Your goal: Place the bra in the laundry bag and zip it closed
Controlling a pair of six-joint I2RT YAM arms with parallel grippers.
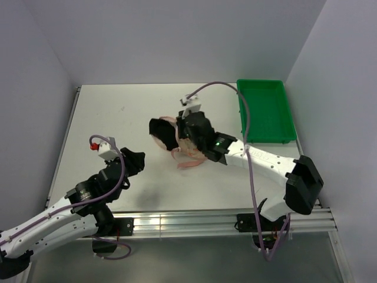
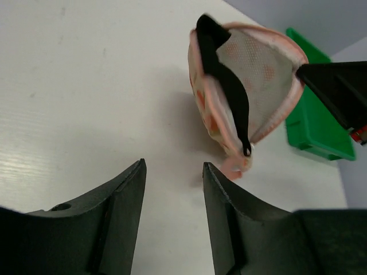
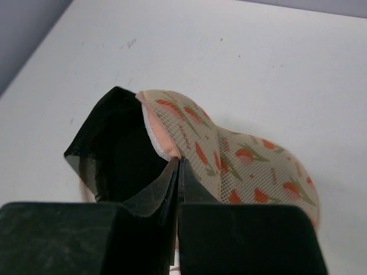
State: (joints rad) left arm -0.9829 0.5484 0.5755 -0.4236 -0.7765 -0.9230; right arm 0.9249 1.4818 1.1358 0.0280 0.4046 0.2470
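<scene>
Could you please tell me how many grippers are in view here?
2. The left gripper hovers over the table at near left, open; the right gripper, at the centre, is shut on the rim of the laundry bag.

The bra (image 3: 114,143) is plain black, with no pattern. The bag (image 3: 246,166) is peach-pink mesh printed with red-orange flower shapes on thin green stems (tulip-like, as far as the print reads) and edged in pink trim; its inside shows paler, near-white mesh. The tray (image 1: 268,112) at the tabletop's far right corner is bright green. The tabletop (image 1: 118,112) is white with a few faint grey marks. The left claw (image 2: 173,172) and right claw (image 3: 179,172) are matte black.
</scene>
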